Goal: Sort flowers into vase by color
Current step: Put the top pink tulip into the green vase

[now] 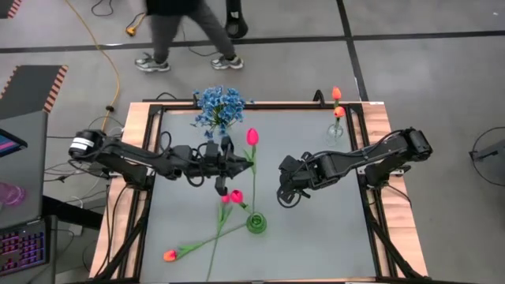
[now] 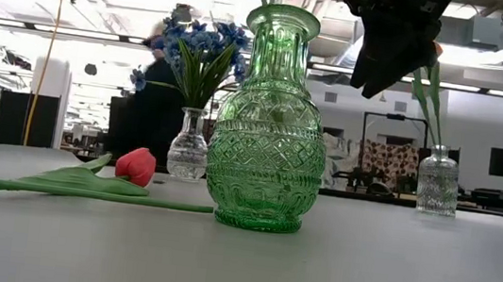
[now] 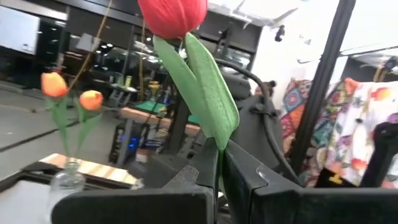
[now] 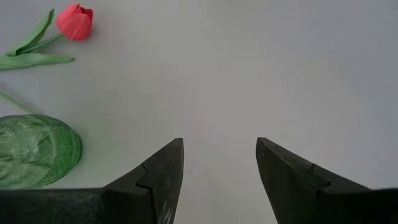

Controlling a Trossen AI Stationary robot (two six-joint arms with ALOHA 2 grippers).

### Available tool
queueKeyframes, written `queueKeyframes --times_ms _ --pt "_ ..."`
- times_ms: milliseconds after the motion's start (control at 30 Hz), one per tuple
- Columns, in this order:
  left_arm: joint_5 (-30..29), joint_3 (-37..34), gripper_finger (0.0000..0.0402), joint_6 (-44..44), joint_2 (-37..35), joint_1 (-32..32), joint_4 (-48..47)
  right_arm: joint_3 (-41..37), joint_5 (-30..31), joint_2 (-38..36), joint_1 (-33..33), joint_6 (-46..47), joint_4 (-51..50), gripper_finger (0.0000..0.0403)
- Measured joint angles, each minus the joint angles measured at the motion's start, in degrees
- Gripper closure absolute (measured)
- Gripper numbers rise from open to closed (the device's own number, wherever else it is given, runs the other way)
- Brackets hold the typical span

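Observation:
A pink-red tulip slants up from the green glass vase, and my left gripper is shut on its stem. The stem rises out of the vase's mouth. Another pink-red tulip and an orange tulip lie flat on the table. Blue flowers stand in a clear vase at the far edge. Two orange tulips stand in a clear vase at the far right. My right gripper hangs open above bare table, right of the green vase. My left gripper pinches the tulip's stem between its two fingers, at the base of the leaves. The fingers come about level from the table's left and lie across the stem. The tulip leans toward the far edge, blossom on top, lower stem going down to the green vase.
A person stands on the floor beyond the far edge. The table has a wooden frame around its grey top. Bare tabletop lies under my right gripper and toward the near right.

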Motion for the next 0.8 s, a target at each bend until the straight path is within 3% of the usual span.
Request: queueKeyframes --times_ms 433,800 --pt "3.87 0.00 0.0401 -1.07 2.91 -0.21 5.40 0.00 0.67 0.00 0.00 -0.04 -0.04 0.0175" --pt "4.54 0.00 0.0401 8.12 2.91 -3.10 3.65 0.00 0.78 0.00 0.00 -1.87 -0.04 0.0175"
